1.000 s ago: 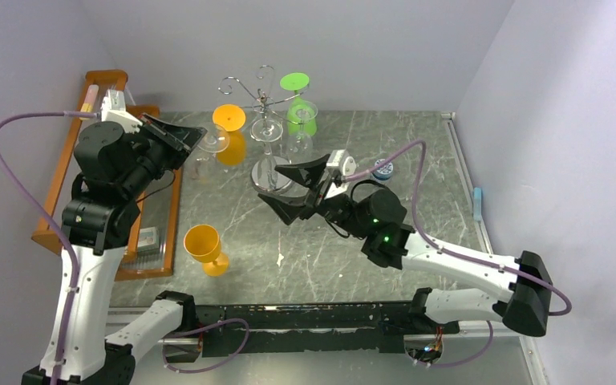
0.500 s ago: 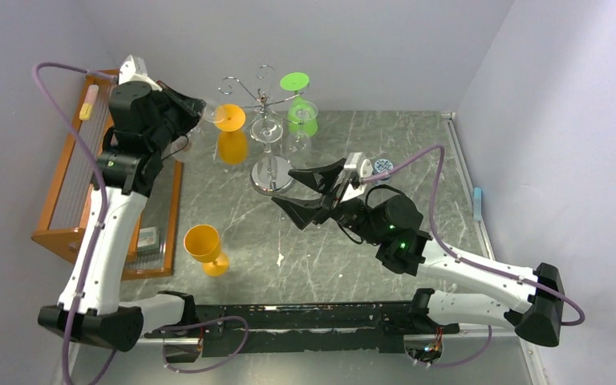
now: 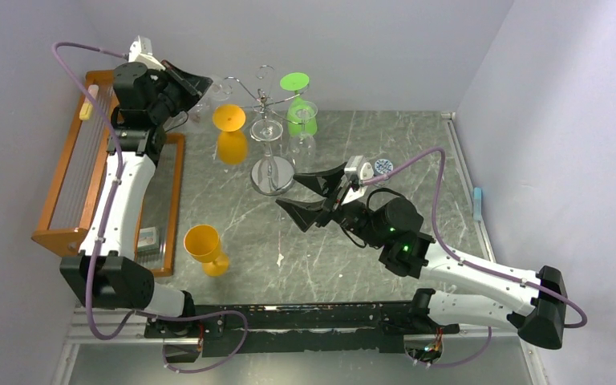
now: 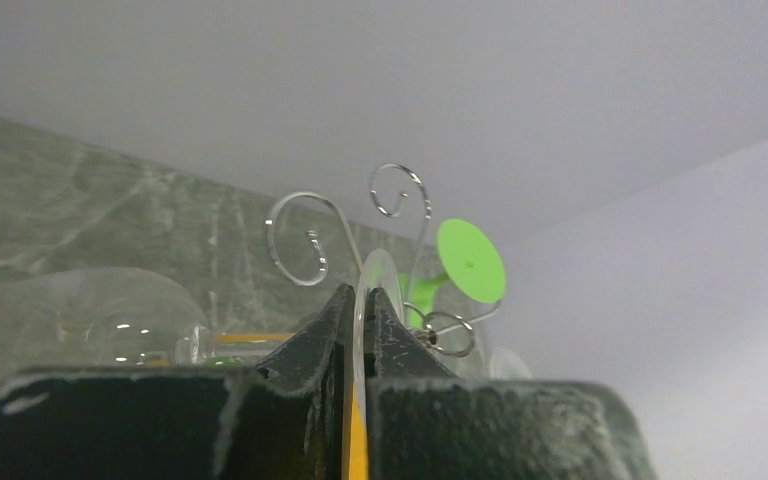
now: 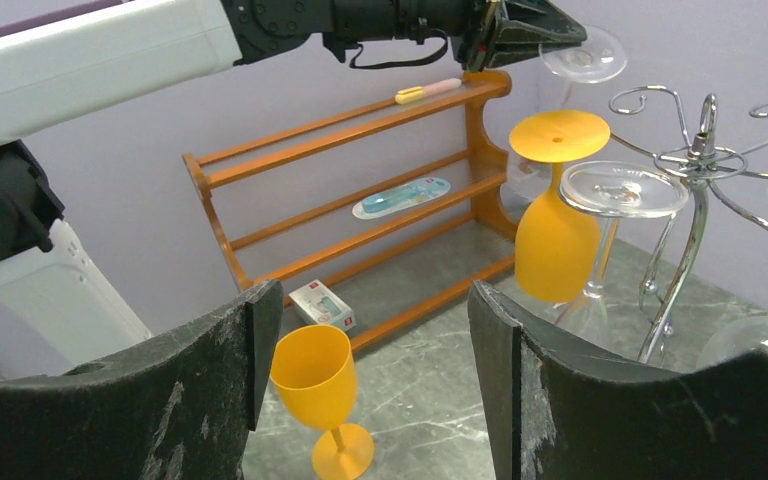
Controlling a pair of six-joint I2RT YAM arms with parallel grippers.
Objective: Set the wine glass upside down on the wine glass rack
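The left gripper (image 3: 202, 83) has its jaws clamped on the foot of the clear wine glass (image 5: 582, 52). The bowl hangs below the jaws, and a bare curl of the wine glass rack (image 3: 266, 103) sits just ahead of them. Lifting and inverting look done; hooking the foot onto the wire is left (the fiddly part, I judge). The right gripper (image 3: 289, 191) hovers with jaws apart and empty, just short of the rack's disc base. The bench (image 3: 233, 210) is grey and marbled, the walls pale lilac. An orange goblet (image 3: 204, 244) stands upright, well apart from both jaws.

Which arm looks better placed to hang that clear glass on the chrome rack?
Left. The left gripper is shut on the clear glass beside the rack's curled arms; the right gripper is open, empty and lower.
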